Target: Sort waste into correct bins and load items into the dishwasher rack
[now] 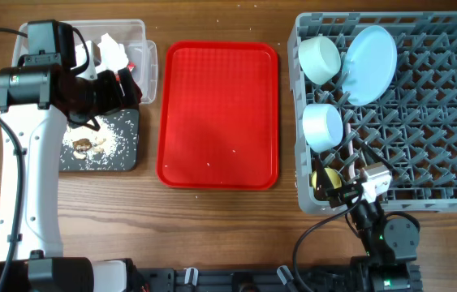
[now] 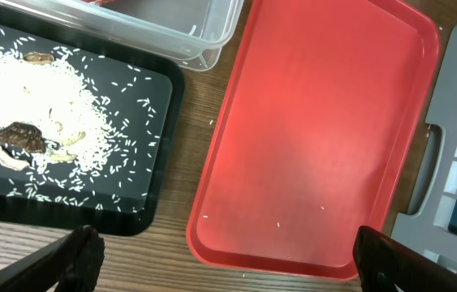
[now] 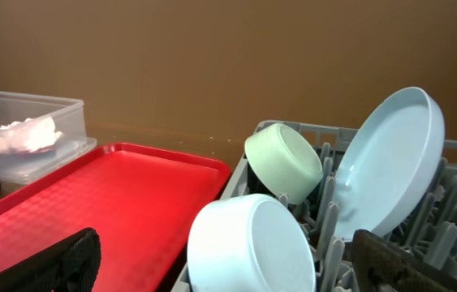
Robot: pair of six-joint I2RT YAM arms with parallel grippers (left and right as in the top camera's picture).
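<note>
grippers both spread apart: left gripper [image 2: 228, 239] by the clear tub [image 1: 151, 57] upper left, right gripper [image 3: 226, 239] at the lower left corner of the dishwasher rack [image 1: 439, 122]. i see the pale blue plate [image 1: 372, 53] on edge, tilted, in its upper left, pale green-white bowl [image 1: 319, 58] and pale blue bowl [image 1: 323, 126] tipped sideways alongside.

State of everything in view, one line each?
red tray: few stray grains
black tub: holds rice scraps
clear tub: holds napkin
plate: racked, on edge
green bowl: racked, on side
blue bowl: racked, on side
yellow cup: in rack
left gripper: open, empty
right gripper: open, empty
</note>
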